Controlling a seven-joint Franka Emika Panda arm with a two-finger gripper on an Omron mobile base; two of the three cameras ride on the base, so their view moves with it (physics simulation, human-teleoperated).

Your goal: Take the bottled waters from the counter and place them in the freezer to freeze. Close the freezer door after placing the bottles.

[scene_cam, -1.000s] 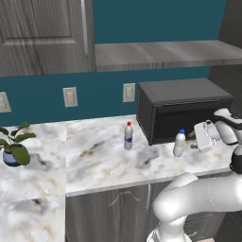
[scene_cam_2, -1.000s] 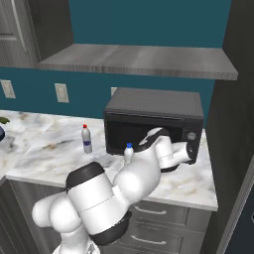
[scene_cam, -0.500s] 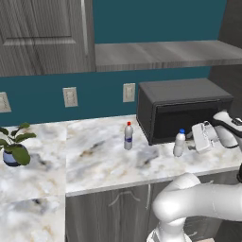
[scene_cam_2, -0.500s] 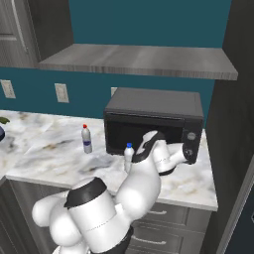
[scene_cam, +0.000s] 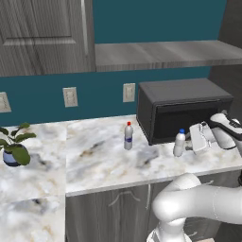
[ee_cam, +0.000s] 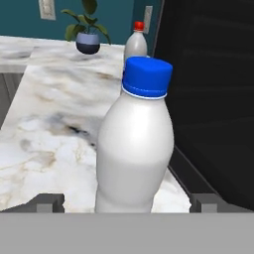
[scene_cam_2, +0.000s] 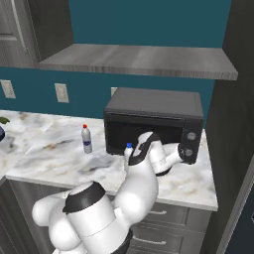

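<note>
The gripper [ee_cam: 127, 202] has its jaws spread wide on either side of the blue-capped bottle [ee_cam: 135, 139], not yet pinching it. That bottle stands upright near the front edge of the marble surface [scene_cam: 94, 160], just before the black microwave [scene_cam: 182, 111]. Farther along, the red-capped bottle [scene_cam: 128, 136] stands upright beside the microwave's left side. A potted plant [scene_cam: 14, 146] sits towards the surface's far left end.

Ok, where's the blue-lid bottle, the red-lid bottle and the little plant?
blue-capped bottle [ee_cam: 136, 158]: hand view, on its body.
red-capped bottle [scene_cam: 128, 137]: left base view, on its label.
plant [scene_cam: 14, 150]: left base view, on its leaves and pot.
</note>
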